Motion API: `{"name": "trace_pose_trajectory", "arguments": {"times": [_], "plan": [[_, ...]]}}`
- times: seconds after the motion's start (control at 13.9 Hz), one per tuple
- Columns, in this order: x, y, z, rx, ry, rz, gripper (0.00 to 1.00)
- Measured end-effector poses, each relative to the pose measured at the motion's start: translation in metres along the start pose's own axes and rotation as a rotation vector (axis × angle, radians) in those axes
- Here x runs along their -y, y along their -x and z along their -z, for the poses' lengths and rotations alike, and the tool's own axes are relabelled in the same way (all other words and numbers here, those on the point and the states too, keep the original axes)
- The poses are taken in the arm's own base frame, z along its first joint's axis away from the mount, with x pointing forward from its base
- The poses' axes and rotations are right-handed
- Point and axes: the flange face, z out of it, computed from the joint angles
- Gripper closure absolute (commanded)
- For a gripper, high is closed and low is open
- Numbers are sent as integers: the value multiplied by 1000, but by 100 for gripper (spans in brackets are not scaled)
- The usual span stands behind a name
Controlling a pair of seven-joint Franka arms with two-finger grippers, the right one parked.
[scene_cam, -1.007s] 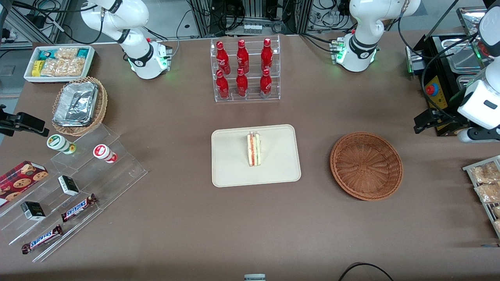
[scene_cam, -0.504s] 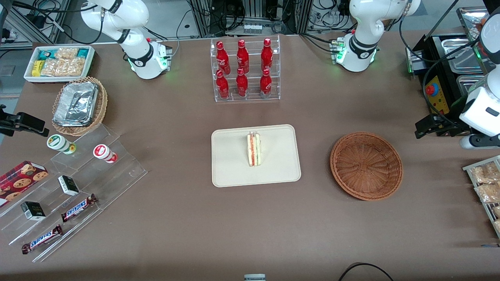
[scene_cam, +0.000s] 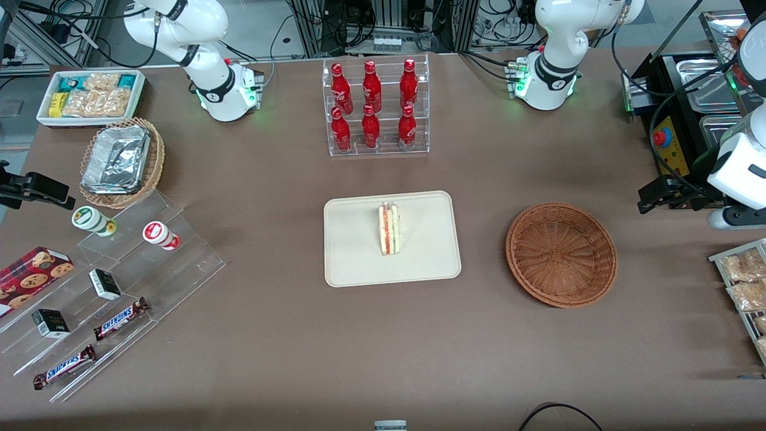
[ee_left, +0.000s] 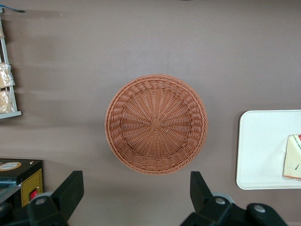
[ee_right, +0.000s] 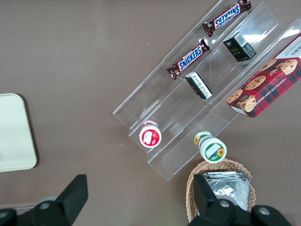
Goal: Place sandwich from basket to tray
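Note:
The sandwich [scene_cam: 389,229] stands on edge on the cream tray [scene_cam: 359,257] in the middle of the table. The reddish-brown wicker basket [scene_cam: 561,254] sits beside the tray, toward the working arm's end, and holds nothing. My left gripper [scene_cam: 645,200] hovers high past the basket, near that end of the table. In the left wrist view the gripper [ee_left: 135,188] is open wide with nothing between its fingers [ee_left: 70,188], and the basket [ee_left: 156,124], the tray [ee_left: 261,150] and a corner of the sandwich [ee_left: 294,157] show below it.
A clear rack of red bottles [scene_cam: 377,108] stands farther from the camera than the tray. A black box with a red button [scene_cam: 664,140] and a rack of snack packets [scene_cam: 745,287] lie near the gripper. A tiered acrylic stand [scene_cam: 119,281] and a foil-tray basket [scene_cam: 119,161] are toward the parked arm's end.
My left gripper and wrist have barely moved. The sandwich, tray and basket have not moved.

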Motion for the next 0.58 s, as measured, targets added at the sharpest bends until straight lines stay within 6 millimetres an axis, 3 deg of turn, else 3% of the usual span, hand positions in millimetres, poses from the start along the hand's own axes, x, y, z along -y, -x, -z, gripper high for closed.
{"name": "trace_pose_trajectory", "arguments": {"times": [0.29, 0.58], "plan": [[1, 4, 4, 12, -2, 2, 0], [9, 23, 15, 27, -6, 13, 0]]}}
